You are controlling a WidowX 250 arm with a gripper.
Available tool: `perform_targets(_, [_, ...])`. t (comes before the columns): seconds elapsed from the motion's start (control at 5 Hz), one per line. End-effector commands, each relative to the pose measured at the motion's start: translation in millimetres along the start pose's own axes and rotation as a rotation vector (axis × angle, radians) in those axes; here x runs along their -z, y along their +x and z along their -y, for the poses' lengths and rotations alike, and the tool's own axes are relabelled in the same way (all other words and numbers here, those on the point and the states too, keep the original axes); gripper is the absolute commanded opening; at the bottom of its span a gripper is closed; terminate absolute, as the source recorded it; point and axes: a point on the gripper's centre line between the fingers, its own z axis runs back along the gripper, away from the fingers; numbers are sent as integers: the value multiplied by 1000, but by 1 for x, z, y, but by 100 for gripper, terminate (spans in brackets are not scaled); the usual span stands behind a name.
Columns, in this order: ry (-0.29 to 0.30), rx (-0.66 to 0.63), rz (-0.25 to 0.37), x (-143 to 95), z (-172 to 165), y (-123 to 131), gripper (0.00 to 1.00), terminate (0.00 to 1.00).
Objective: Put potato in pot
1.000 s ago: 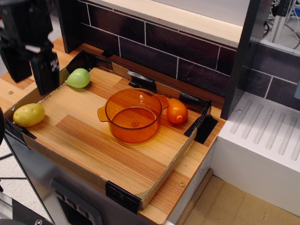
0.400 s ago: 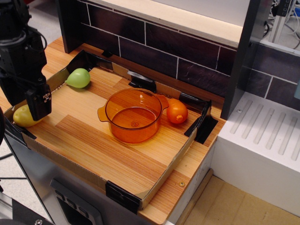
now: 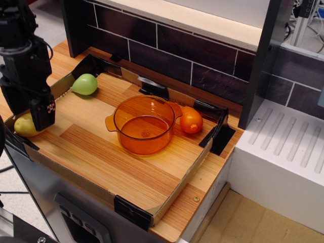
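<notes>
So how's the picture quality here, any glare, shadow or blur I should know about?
In the observation.image view: sharp overall, evenly lit; the translucent orange pot shows soft highlights on its rim and casts an orange glow on the wooden tray; the dark tool is underexposed, its details lost, and it hides part of the yellow potato.

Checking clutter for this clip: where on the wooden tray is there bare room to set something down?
The widest bare wood lies in front of the pot, toward the tray's near edge. Another patch lies between the green pear piece and the pot. The left corner is crowded: gripper over the potato. The orange fruit fills the pot's right.
</notes>
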Motion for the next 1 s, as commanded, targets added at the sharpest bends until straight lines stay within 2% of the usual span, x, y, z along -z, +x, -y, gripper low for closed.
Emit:
perform_targets(0.0, [-4,13,-6,15,-4,0,100,0])
perform_targets(0.2, [0,-11,0,26,-1,2,100,0])
perform_targets(0.4, [-59,-59,0,15,-1,4,0,0])
perform_targets(0.6, [-80,-126,11,-5,1,10,0,0])
perform_targets(0.8, [-85,-184,44,-43,14,18,0,0])
